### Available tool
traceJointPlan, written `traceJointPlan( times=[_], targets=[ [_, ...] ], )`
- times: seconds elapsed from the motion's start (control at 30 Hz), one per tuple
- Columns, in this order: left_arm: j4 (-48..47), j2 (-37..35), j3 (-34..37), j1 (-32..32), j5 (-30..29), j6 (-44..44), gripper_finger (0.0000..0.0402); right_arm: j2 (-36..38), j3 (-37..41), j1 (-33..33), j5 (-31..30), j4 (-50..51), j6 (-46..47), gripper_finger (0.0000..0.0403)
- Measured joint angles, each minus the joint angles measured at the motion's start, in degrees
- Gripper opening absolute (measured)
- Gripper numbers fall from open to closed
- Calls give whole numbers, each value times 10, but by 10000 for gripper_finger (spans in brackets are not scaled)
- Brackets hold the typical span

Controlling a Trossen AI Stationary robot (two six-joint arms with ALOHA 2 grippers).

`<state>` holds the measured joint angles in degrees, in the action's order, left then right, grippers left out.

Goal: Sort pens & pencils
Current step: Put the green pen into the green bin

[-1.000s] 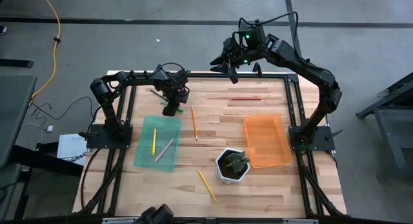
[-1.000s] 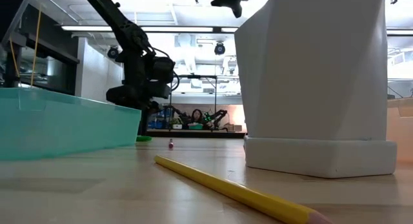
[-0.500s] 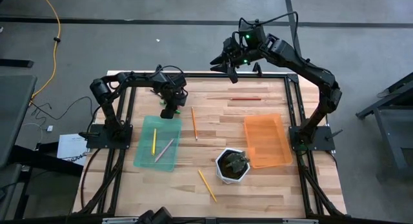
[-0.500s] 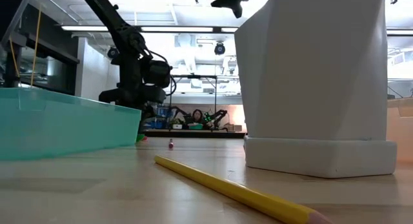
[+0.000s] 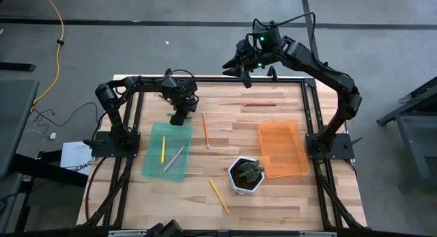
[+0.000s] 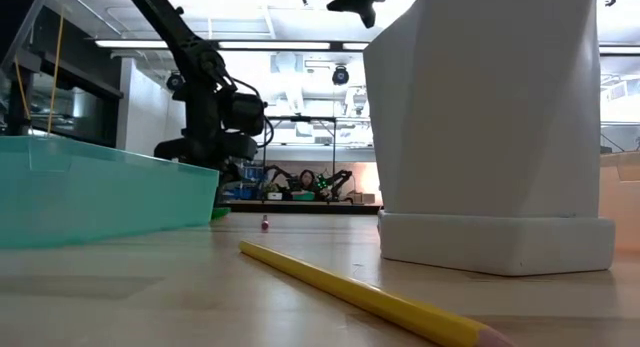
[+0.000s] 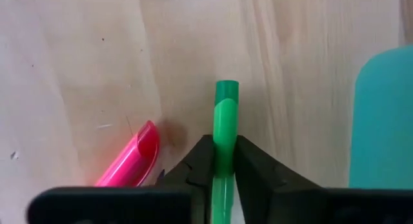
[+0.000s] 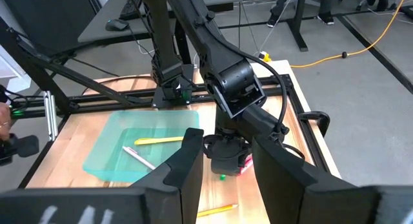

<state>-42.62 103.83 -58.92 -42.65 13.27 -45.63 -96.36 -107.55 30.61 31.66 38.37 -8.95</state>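
Two dark fingers of the left gripper (image 7: pixel 224 164) are pressed against a green pen (image 7: pixel 225 130); the pen lies flat on the wood, running straight out between the fingertips. Pink pen (image 7: pixel 132 157) lies just beside the same gripper, angled away from the green one, not touching it. Teal tray (image 5: pixel 168 151) sits directly next to the left gripper on its near side; inside are a yellow pen (image 5: pixel 163 149) and a silver-grey pen (image 5: pixel 173 158). Orange pencil (image 5: pixel 205 130) lies on the table just to the gripper's right, apart from it. Red-brown pencil (image 5: pixel 260 104) rests farther right, below the right gripper (image 5: pixel 244 67). Yellow-orange pencil (image 5: pixel 219 196) is well apart, past the white pot (image 5: pixel 246 175).

Table (image 5: pixel 232 121): pale wood planks in a black frame; orange tray (image 5: pixel 283 149) on right side. Grey floor around.

Left arm reaches low over the table's far-left part, wrist pointed down. Right arm raised over the far edge, fingers apart, holding nothing.
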Motion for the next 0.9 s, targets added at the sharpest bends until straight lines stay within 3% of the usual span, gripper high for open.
traceJointPlan(
  times=[0.13, 0.37, 0.7, 0.9],
  targets=[
    [-6, -1, -2, 0, 9, 5, 22, 0, 0, 0, 0, 0, 0, 126],
    [-27, 0, -37, 0, 30, 11, 61, 0, 0, 1, 0, 0, -1, 126],
    [-57, 0, -115, -1, 39, 6, 2, 0, 0, 1, 0, 0, -3, 126],
    [-110, -1, -124, -1, 38, -27, 22, 0, 0, 1, 0, 4, -4, 126]
  ],
)
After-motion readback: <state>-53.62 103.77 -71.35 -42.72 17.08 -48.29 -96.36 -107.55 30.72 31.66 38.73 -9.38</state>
